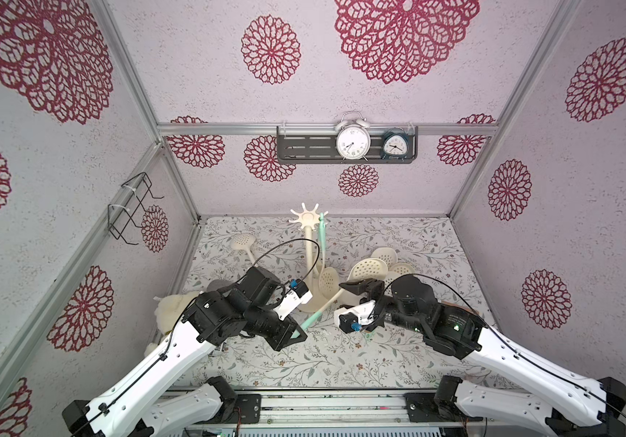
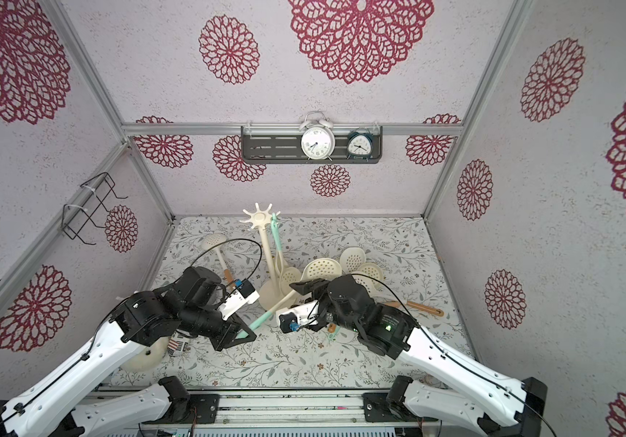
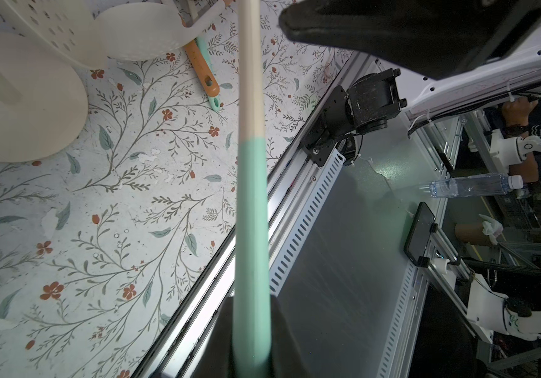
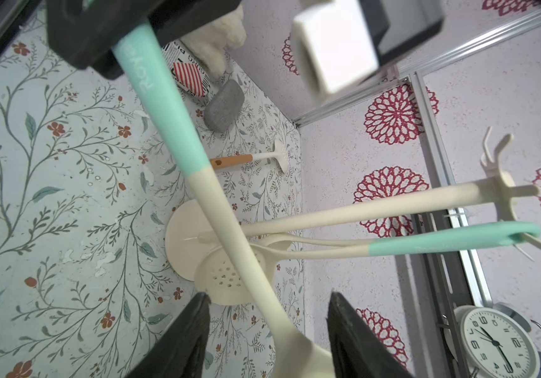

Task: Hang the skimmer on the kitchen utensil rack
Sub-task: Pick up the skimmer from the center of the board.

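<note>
Skimmer (image 1: 311, 318): teal handle, cream shaft. It is held aslant above the floral surface (image 1: 304, 363), crosses in front of the rack's round base, and is not on any hook.
Left fingers (image 4: 82, 32): clenched on the end of the skimmer's teal handle, as the left wrist view also shows.
Right fingers (image 4: 181, 340): released. One stands on each side of the cream shaft near the head, with a gap on both sides.
Kitchen utensil rack (image 1: 309, 261): cream, upright at mid-surface, star crown at the top.
Second skimmer (image 4: 442, 240): hangs by its teal handle from a crown hook, head down by the base.
Loose skimmers (image 1: 370, 269): piled on the surface beside the right arm.
Orange-handled skimmer (image 1: 243, 240): lies apart, toward the back left.
</note>
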`<control>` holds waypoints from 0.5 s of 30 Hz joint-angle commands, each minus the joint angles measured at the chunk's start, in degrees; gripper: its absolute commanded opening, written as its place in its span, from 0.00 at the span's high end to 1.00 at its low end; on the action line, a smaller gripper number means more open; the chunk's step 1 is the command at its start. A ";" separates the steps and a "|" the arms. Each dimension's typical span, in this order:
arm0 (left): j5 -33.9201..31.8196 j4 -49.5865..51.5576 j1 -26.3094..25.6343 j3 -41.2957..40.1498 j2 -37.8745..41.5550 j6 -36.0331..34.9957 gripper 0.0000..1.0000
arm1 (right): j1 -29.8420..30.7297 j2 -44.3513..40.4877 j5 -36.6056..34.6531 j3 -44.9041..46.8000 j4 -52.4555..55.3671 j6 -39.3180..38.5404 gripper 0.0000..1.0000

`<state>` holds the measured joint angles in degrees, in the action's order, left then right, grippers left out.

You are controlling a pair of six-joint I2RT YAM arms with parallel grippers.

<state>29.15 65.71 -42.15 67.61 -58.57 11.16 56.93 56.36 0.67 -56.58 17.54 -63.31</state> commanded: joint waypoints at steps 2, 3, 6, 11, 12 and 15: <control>2.31 1.25 1.02 2.33 -0.40 -3.13 1.00 | 0.21 0.97 -2.44 -0.14 0.07 -8.30 0.46; 2.45 1.35 1.06 2.50 -0.63 -3.31 1.00 | 0.27 1.19 -2.78 0.09 -0.25 -9.01 0.48; 2.85 1.79 1.22 2.95 -1.54 -3.94 1.00 | 0.25 2.06 -3.58 0.32 -1.90 -10.46 0.54; 2.30 2.66 1.36 3.65 -2.78 -4.95 1.00 | 0.27 2.85 -3.33 0.15 -3.41 -11.40 0.64; 2.07 2.75 1.41 3.90 -2.83 -5.17 1.00 | 0.23 2.91 -3.13 0.11 -3.34 -11.40 0.67; 1.91 2.68 1.68 4.60 -2.79 -5.36 1.00 | 0.21 3.14 -2.47 0.21 -2.94 -11.14 0.74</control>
<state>30.59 68.73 -41.30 69.87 -61.80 7.62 56.93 59.70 -1.76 -55.72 16.34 -74.19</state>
